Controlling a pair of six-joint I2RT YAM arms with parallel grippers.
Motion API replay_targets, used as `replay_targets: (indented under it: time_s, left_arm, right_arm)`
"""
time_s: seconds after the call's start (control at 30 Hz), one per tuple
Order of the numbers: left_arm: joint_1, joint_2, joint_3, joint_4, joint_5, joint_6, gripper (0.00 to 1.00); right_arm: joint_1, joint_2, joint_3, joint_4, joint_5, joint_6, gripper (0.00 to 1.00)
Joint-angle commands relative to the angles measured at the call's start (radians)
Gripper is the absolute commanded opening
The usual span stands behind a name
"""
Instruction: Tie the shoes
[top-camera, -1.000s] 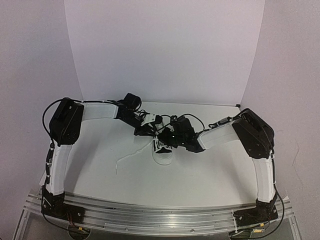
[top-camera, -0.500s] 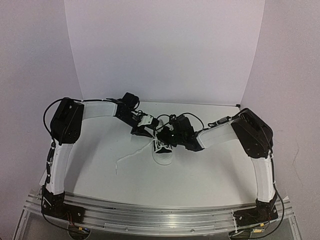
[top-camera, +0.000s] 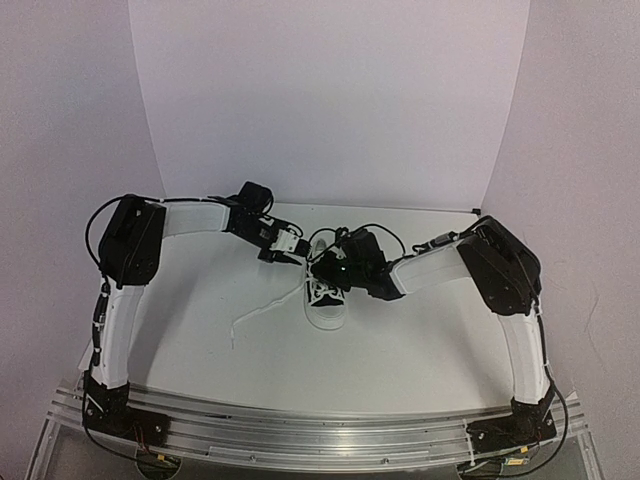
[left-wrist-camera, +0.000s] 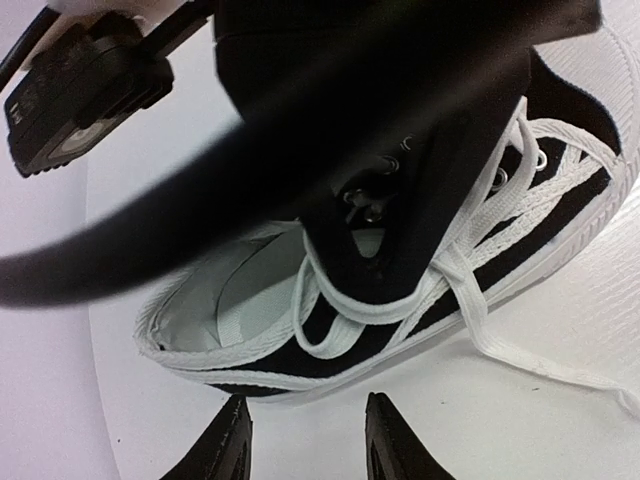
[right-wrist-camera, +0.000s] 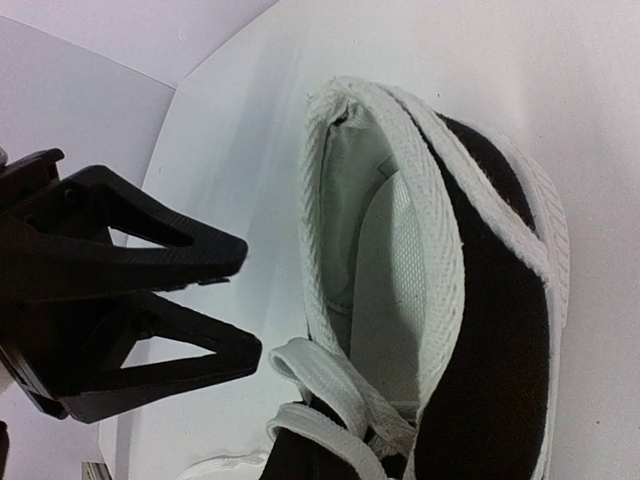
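The black sneaker (top-camera: 326, 305) with white toe cap stands mid-table, toe toward me. My right gripper (top-camera: 330, 272) is down over its tongue. In the left wrist view its black fingers (left-wrist-camera: 370, 265) come to a point with a white lace loop (left-wrist-camera: 335, 335) wrapped round them. In the right wrist view the lace loops (right-wrist-camera: 320, 385) rise from its tips (right-wrist-camera: 303, 465) beside the white-lined shoe opening (right-wrist-camera: 390, 250). My left gripper (top-camera: 289, 254) is open and empty, just left of the heel, its tips (left-wrist-camera: 310, 445) apart from the shoe's side (left-wrist-camera: 300, 358). It also shows in the right wrist view (right-wrist-camera: 252, 303).
One loose lace end (top-camera: 258, 312) trails left across the white table (top-camera: 420, 350) and also shows in the left wrist view (left-wrist-camera: 545, 368). White walls stand behind and to both sides. Both arms meet over the shoe.
My left gripper has drawn back and to the left, away from the shoe's laces. My right gripper has shifted slightly toward the heel, uncovering more of the shoe's front.
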Motion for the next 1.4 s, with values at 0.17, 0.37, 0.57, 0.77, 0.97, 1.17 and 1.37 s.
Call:
replay_targets:
  time_s: [0.17, 0.37, 0.57, 0.77, 0.97, 1.17, 1.37]
  left_arm:
    - [-0.032, 0.018, -0.003, 0.09, -0.004, 0.153, 0.32]
    - [-0.033, 0.027, 0.002, 0.051, -0.016, 0.187, 0.2]
    - [-0.035, 0.028, -0.006, 0.026, -0.026, 0.213, 0.12]
    - [-0.04, 0.021, -0.026, 0.003, -0.034, 0.261, 0.18]
    - [-0.042, 0.068, 0.038, -0.057, -0.081, 0.282, 0.19]
    - [-0.045, 0.067, 0.032, -0.071, -0.096, 0.3, 0.02]
    - [-0.045, 0.053, 0.046, -0.044, -0.095, 0.194, 0.0]
  right_arm:
    - [-0.01, 0.019, 0.043, 0.003, -0.027, -0.008, 0.0]
    - [-0.01, 0.02, 0.044, 0.003, -0.03, -0.006, 0.0]
    - [-0.011, 0.022, 0.049, 0.003, -0.036, -0.007, 0.0]
    - [-0.013, 0.025, 0.05, 0.002, -0.039, -0.004, 0.0]
    - [-0.013, 0.026, 0.057, 0.002, -0.042, -0.006, 0.0]
    - [-0.013, 0.023, 0.053, 0.003, -0.04, -0.005, 0.0]
    - [-0.014, 0.013, 0.048, 0.003, -0.042, -0.014, 0.0]
